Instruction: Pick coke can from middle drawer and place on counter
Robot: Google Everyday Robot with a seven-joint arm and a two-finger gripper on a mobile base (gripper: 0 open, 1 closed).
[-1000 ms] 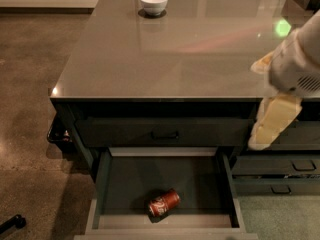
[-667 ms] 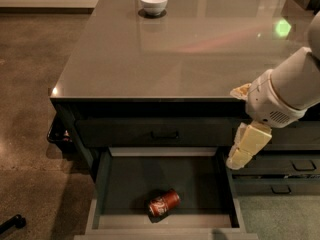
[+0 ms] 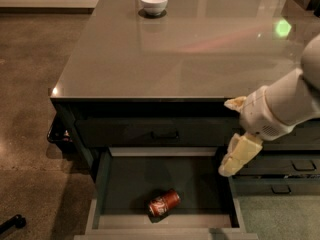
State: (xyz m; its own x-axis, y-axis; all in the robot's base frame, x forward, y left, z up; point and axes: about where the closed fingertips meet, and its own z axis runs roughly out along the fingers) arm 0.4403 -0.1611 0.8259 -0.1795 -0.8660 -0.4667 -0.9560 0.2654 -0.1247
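Tool (image 3: 235,156) hangs right of the red coke can (image 3: 164,203) lying sideways.

Dim indoor light falls on the glossy counter (image 3: 165,59), which mirrors a pale sheen, a faint pink streak and 1 bright green spot of glare (image 3: 282,27) near its far right edge. A small white glint marks the front left corner. The white bowl (image 3: 153,2) casts a soft reflection beneath itself. The cabinet face lies in deep shadow, and the middle drawer (image 3: 102,184) is murky inside, where the coke can (image 3: 164,203) shows dull red over a dark shadow. The gripper (image 3: 231,136), pale and well lit, hangs above the drawer's right edge, fingers spread apart. The floor (image 3: 30,109) shows mottled brown gloss.
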